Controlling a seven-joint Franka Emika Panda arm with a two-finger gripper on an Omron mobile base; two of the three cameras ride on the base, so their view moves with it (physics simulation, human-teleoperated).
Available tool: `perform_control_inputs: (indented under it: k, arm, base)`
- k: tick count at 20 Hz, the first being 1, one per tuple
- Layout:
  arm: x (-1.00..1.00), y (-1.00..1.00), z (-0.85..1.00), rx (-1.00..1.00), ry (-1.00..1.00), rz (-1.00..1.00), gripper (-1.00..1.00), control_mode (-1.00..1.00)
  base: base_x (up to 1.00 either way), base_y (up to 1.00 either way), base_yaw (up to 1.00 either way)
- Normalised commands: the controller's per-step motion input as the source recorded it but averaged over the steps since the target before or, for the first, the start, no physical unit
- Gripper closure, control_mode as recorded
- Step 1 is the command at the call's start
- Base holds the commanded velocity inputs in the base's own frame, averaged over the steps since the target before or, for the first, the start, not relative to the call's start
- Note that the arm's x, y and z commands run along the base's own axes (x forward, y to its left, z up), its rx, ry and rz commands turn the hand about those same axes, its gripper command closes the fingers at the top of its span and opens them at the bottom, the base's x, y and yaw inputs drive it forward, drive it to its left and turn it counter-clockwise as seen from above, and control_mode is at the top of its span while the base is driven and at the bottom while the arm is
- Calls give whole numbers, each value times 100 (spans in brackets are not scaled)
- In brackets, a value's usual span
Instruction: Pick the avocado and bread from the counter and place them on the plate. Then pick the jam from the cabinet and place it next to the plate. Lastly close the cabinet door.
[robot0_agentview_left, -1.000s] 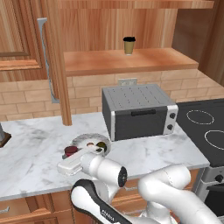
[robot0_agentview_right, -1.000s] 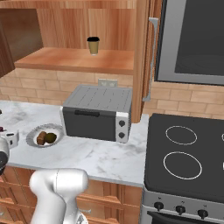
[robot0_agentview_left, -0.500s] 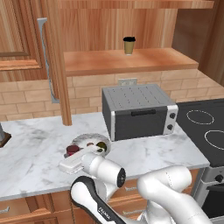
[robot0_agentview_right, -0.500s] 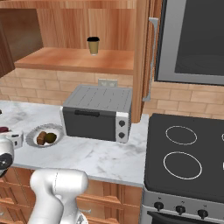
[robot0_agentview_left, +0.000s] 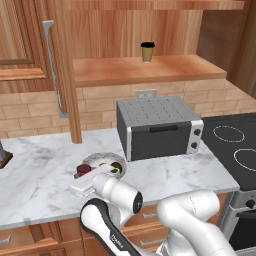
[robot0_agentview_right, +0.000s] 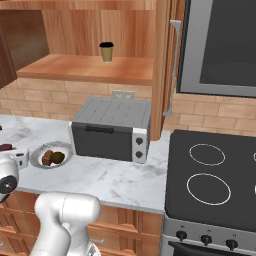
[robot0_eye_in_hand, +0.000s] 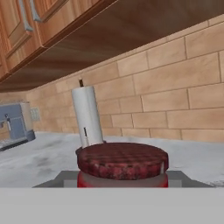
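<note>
While the white arm reaches low over the white marble counter (robot0_agentview_left: 40, 170) with grey veining, its two-finger gripper (robot0_agentview_left: 83, 175) is clamped around the small red cylindrical jam jar (robot0_eye_in_hand: 122, 164) with a dark lid, which sits between the fingers in the hand view. In the left base view the jar (robot0_agentview_left: 83, 170) is at nine o'clock of the round grey-rimmed plate (robot0_agentview_left: 102, 158), just beside its rim. On the plate (robot0_agentview_right: 37, 151) lie the brown oblong bread (robot0_agentview_right: 47, 158) and, at its three o'clock, the dark olive-green roundish avocado (robot0_agentview_right: 58, 157), touching. At the plate's two o'clock stands a grey toaster oven (robot0_agentview_left: 159, 126). A tan paper cup (robot0_agentview_left: 147, 52) with a dark lid stands on the wooden cabinet shelf (robot0_agentview_left: 140, 70); the brown panelled cabinet door (robot0_agentview_left: 27, 55) with its silver bar handle stands open.
</note>
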Motion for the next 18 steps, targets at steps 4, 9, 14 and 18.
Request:
perform_control_inputs:
  k: [4, 9, 14, 18]
  arm:
    - [23, 0, -1, 0, -2, -2, 100, -100]
    - [10, 0, -4, -1, 0, -1, -100, -100]
    - [9, 0, 0, 0, 0, -1, -100, -100]
    - [0, 0, 0, 0, 0, -5, -100, -100]
  base:
    - [0, 0, 0]
    - [0, 0, 0]
    - [0, 0, 0]
    - [0, 0, 0]
